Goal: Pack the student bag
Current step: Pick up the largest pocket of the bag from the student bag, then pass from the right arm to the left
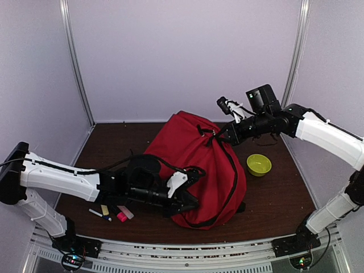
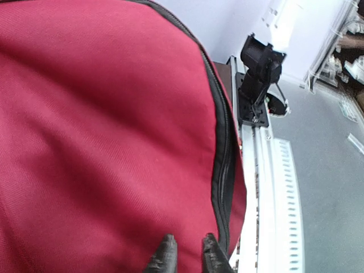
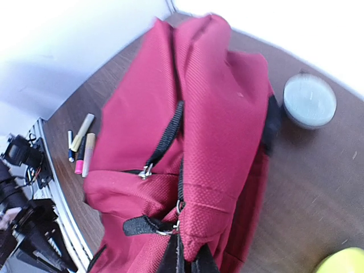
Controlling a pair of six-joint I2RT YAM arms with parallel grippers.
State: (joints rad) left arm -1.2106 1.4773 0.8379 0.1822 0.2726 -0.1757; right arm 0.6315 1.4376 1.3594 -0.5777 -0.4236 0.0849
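The student bag (image 1: pixel 193 165), a large red backpack with black straps and zippers, stands slumped in the middle of the table. My left gripper (image 1: pixel 192 200) is at its lower front. In the left wrist view its fingertips (image 2: pixel 165 251) stand slightly apart, over red fabric beside a black zipper (image 2: pixel 223 170). My right gripper (image 1: pixel 218 136) holds the bag's top from the right. The right wrist view shows that gripper (image 3: pixel 190 264) shut on a fold of the student bag (image 3: pixel 222 131) next to metal zipper pulls (image 3: pixel 179 206).
A yellow-green bowl (image 1: pixel 259 164) sits right of the bag. A round pale container (image 3: pixel 309 100) lies on the table beyond the bag in the right wrist view. Several markers and pens (image 1: pixel 108 213) lie at the front left, near the table's near edge.
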